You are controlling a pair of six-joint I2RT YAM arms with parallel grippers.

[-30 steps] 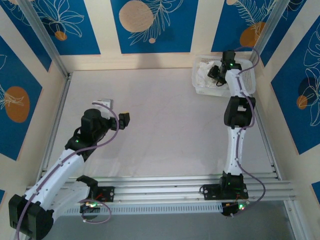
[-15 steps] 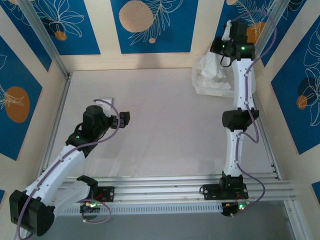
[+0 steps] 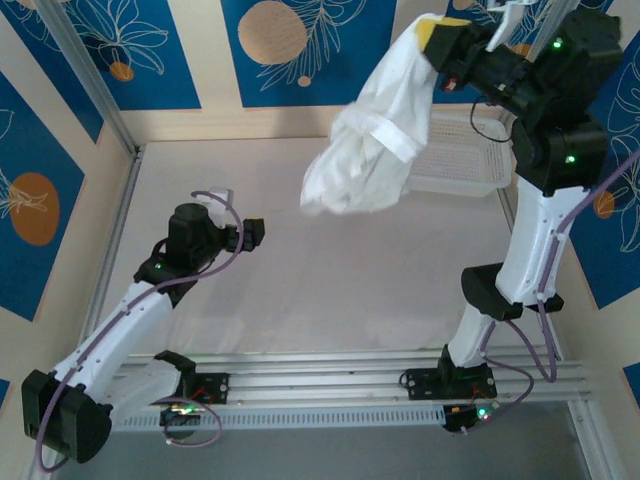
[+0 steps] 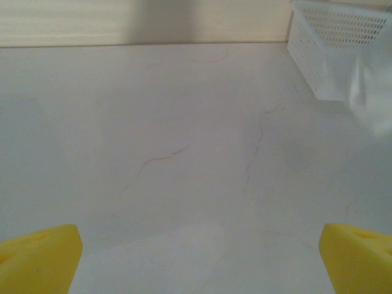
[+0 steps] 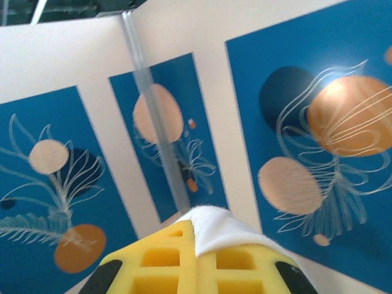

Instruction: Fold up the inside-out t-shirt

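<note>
T-shirt hanging beneath raised right pincer, fold clamped in closed jaws

A: Supporting surface?
B: A pale table, faintly cracked in the left wrist view.
A: Resting on it?
B: A white mesh basket, far right; aluminium rails, near edge.

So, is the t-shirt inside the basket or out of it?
Out. The t-shirt hangs bunched from the shut right gripper, in the air beside the basket.
</note>
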